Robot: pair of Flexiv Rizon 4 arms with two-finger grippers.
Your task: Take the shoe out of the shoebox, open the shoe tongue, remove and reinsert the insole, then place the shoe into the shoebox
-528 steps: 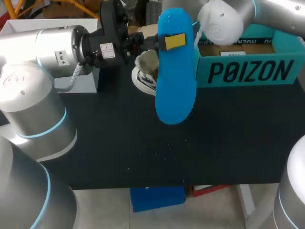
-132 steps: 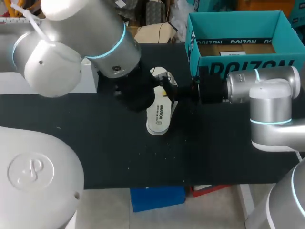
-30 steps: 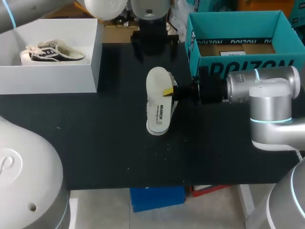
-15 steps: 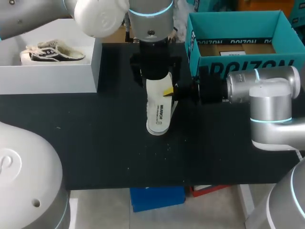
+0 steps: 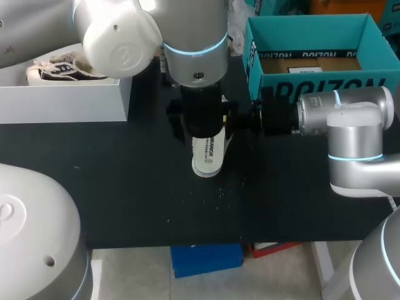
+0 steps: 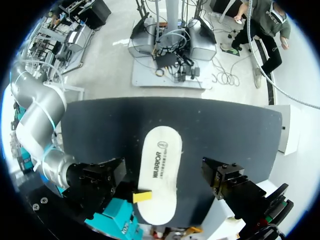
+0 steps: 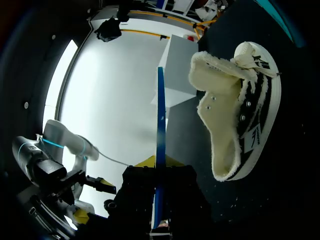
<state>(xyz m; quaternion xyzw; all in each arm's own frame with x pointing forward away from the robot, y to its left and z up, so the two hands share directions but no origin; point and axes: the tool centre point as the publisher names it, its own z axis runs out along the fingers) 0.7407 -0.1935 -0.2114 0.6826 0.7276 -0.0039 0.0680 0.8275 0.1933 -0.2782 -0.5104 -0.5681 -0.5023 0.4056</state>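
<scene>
Starting left: white box [image 5: 62, 103] on the far-left part of the worktop [image 5: 125, 187], with a second shoe [image 5: 59, 67] inside it. Left arm comes in over the middle. Its end effector [image 6: 164, 174] hangs above the shoe [image 6: 159, 150], fingers spread wide on either side, not touching it. Shoe sits mid-worktop, outside the shoebox, sole down, fleece-lined opening facing up. Right end effector [image 7: 160, 165] is just beside the shoe, clamped on the blue insole [image 7: 160, 110], which shows edge-on and is outside the shoe. Teal shoebox [image 5: 312, 94] at far right, lid off.
</scene>
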